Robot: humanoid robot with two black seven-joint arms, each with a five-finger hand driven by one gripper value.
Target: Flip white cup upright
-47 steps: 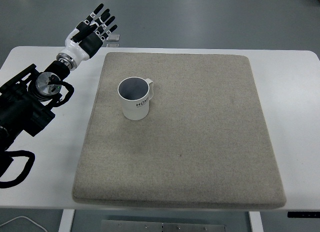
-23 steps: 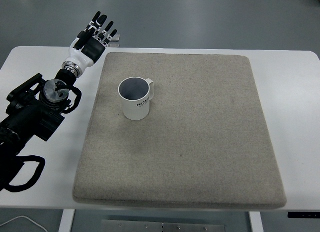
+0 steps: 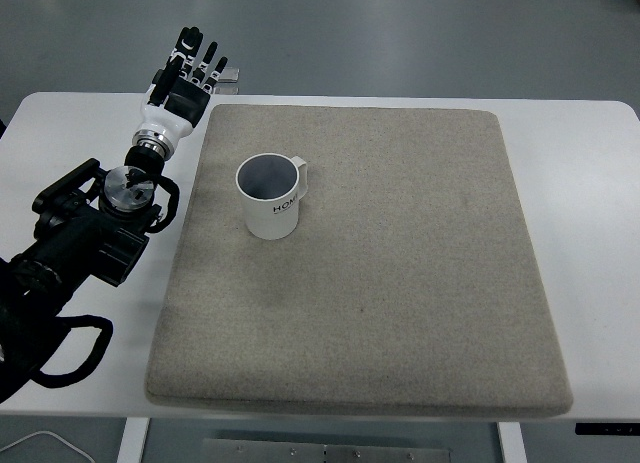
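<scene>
The white cup [image 3: 271, 196] stands upright on the beige mat [image 3: 400, 273], mouth up, its handle pointing to the upper right and dark lettering on its side. My left hand [image 3: 190, 68] is at the far left corner of the mat, well apart from the cup, with its fingers spread and nothing in them. The black left arm [image 3: 95, 233] runs down the left side of the white table.
The mat covers most of the white table [image 3: 590, 183]. A small grey object [image 3: 228, 77] lies at the table's far edge, just beside my left hand. Grey floor lies beyond the table.
The left arm has shifted to the right, toward the mat's edge, and the hand has turned more upright. The cup has not moved.
</scene>
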